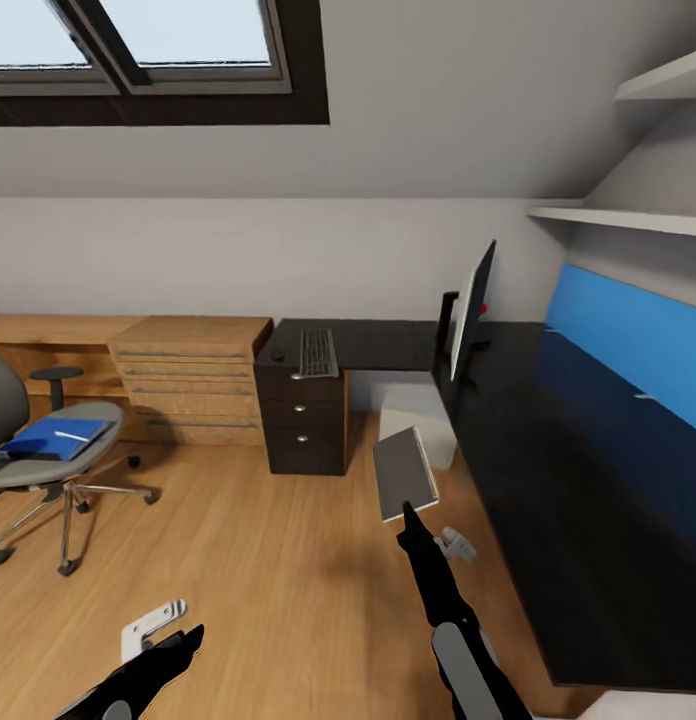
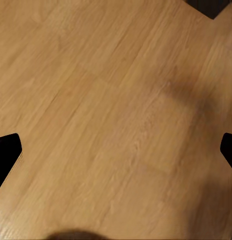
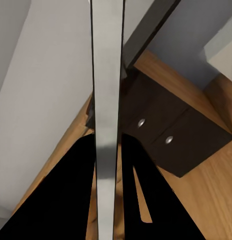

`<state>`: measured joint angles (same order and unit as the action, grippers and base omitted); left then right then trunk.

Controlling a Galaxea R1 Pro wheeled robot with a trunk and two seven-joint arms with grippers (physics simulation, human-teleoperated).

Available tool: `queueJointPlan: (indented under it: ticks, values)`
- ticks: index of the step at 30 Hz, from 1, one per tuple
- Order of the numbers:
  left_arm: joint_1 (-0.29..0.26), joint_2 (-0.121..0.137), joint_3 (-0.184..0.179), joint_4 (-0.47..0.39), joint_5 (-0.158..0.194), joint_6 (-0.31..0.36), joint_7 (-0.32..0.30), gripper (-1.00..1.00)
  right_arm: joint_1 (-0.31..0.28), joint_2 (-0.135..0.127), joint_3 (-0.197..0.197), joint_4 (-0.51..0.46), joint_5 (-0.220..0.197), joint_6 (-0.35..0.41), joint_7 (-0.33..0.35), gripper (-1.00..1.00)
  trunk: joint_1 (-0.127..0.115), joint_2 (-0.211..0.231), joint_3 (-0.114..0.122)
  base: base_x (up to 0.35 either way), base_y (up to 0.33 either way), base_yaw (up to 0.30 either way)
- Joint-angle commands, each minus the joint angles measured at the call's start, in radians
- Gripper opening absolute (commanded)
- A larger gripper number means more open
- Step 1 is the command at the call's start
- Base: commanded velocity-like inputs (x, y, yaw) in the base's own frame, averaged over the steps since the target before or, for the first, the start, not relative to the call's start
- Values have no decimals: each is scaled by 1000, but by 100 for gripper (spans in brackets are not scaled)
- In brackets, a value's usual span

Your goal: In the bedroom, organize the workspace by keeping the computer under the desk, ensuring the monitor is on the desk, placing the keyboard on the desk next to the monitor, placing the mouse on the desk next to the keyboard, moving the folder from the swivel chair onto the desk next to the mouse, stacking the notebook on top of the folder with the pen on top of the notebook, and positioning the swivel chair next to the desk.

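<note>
Right tool (image 1: 406,512) gripping notebook (image 1: 404,474), apparently pen (image 1: 72,436) atop chair's folder (image 1: 54,438)

One monitor (image 1: 472,310), one keyboard (image 1: 316,352), one mouse (image 1: 277,354), one folder (image 1: 50,439), one pen (image 1: 72,436), one notebook (image 1: 404,473), one swivel chair (image 1: 46,455), two grippers and three silver knobs were counted.

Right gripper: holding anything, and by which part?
Yes: the right gripper pinches the notebook by its lower edge. The left gripper holds nothing.
</note>
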<state>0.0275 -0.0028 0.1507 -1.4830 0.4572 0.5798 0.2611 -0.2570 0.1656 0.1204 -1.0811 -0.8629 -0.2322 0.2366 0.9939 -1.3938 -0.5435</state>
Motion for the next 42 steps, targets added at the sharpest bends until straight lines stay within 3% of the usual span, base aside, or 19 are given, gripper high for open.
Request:
queueJointPlan:
  ticks: [1, 5, 24, 27, 28, 35, 42]
  values:
    - [0, 0, 1, -2, 11, 3, 7, 100, -1, 0, 1, 1, -13, -3, 12, -100, -3, 7, 2, 297, 224, 0]
    - [0, 0, 1, -2, 11, 3, 7, 100, -1, 0, 0, 1, -14, -3, 12, -100, -19, 35, 15, 298, 224, 0]
    - [0, -2, -3, -2, 10, 3, 10, 100, -1, 0, -18, 4, -37, 2, 10, -100, -19, 35, 15, 320, 38, 0]
    - [0, -2, -3, -2, 10, 3, 10, 100, -1, 0, -26, 4, -73, 3, 10, -100, -19, 35, 15, 325, 0, 0]
    - [0, -2, -3, -2, 10, 3, 10, 100, -1, -1, -30, 4, -111, 5, 10, -100, -19, 35, 15, 325, 0, 0]
    - [0, -2, -4, -2, 10, 3, 10, 100, -1, -30, -33, -1, -262, 45, 13, -100, -19, 35, 15, 325, 3, 0]
    - [0, -3, -7, -10, 10, 2, 9, 100, -1, -49, -42, -11, -351, 122, 15, -100, -19, 35, 15, 324, 99, 0]
